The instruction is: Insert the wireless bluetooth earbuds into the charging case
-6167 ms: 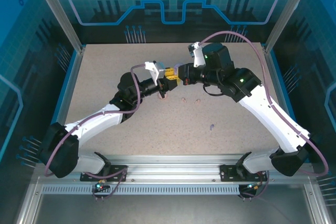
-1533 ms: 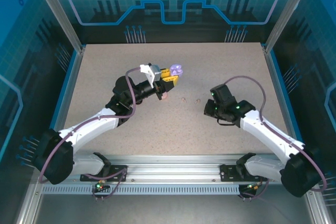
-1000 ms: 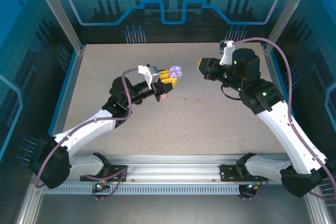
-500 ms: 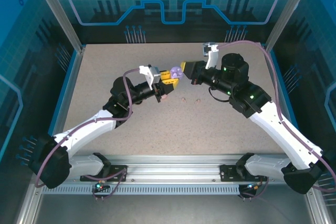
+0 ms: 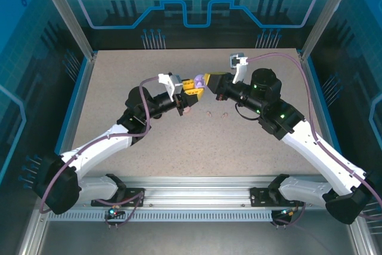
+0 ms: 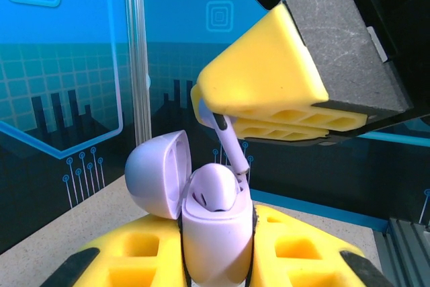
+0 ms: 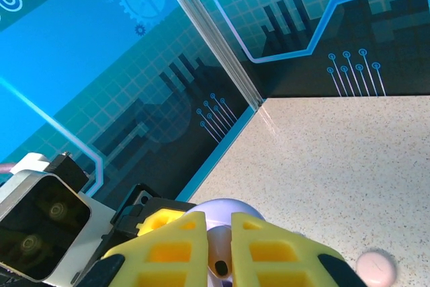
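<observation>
Left wrist view: right gripper (image 6: 207,109) pinches 1 lilac earbud (image 6: 232,147) just above the case (image 6: 209,250) (clamped by left gripper (image 6: 215,228)).

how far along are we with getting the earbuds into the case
Done: one lilac earbud sits in the open lilac round case held by the left gripper. In hand: the right gripper holds a second lilac earbud, stem down, over the case. Left: seating it, plus two pale pink earbuds on the table.

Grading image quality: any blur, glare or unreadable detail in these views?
Top external: evenly lit and sharp, though the lilac case looks tiny. Left wrist: case and lilac earbud crisp, no glare. Right wrist: table sharp, the pale pink object at the bottom edge soft.
</observation>
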`<state>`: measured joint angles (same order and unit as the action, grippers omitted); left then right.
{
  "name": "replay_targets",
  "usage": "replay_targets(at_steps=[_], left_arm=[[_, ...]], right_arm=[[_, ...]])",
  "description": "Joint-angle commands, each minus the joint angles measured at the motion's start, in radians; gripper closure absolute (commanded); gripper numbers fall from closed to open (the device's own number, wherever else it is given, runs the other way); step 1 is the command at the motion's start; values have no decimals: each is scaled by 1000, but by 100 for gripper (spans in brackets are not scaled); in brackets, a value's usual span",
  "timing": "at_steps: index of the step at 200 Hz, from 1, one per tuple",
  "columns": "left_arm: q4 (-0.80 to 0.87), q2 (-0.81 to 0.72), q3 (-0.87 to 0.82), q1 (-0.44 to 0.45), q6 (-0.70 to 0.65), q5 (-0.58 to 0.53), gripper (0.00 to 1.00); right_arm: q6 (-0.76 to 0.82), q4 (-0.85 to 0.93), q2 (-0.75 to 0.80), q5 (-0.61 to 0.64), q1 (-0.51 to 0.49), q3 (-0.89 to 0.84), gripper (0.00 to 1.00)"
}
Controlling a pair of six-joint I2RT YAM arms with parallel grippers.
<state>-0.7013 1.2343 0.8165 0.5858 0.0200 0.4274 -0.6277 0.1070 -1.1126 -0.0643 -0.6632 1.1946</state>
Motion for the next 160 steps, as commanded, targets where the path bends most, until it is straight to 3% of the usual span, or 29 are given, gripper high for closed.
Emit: replay_targets(at_steps=[1, 160], left_arm=[[-33, 3, 31, 7, 1, 14, 100], [-49, 2, 36, 8, -2, -9, 100]], right_arm=[[-7, -44, 11, 17, -16, -8, 87], [-15, -45, 20, -6, -22, -80, 90]])
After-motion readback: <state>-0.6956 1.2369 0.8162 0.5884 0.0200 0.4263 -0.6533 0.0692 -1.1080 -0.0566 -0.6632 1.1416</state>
